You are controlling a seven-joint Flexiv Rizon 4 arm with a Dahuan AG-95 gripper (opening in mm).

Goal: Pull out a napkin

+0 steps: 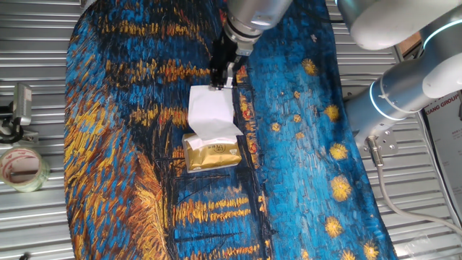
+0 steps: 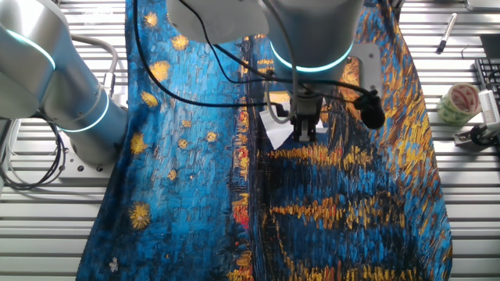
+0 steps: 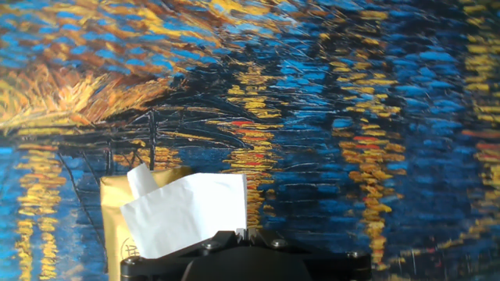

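A white napkin (image 1: 211,112) stretches from the top of the gold tissue pack (image 1: 211,153) up to my gripper (image 1: 220,81). The gripper is shut on the napkin's far corner. In the hand view the napkin (image 3: 187,215) hangs just in front of my gripper (image 3: 244,232), with its lower end over the pack (image 3: 116,215). A second bit of tissue (image 3: 141,179) pokes up from the pack behind it. In the other fixed view only a small white part of the napkin (image 2: 277,131) shows beside my gripper (image 2: 303,134); the arm hides the pack.
A blue and gold painted cloth (image 1: 303,144) covers the table. A tape roll (image 1: 22,167) and a metal clamp (image 1: 18,108) lie off the cloth on the slatted surface. Across the table, the tape roll (image 2: 459,101) sits near a pen (image 2: 447,31).
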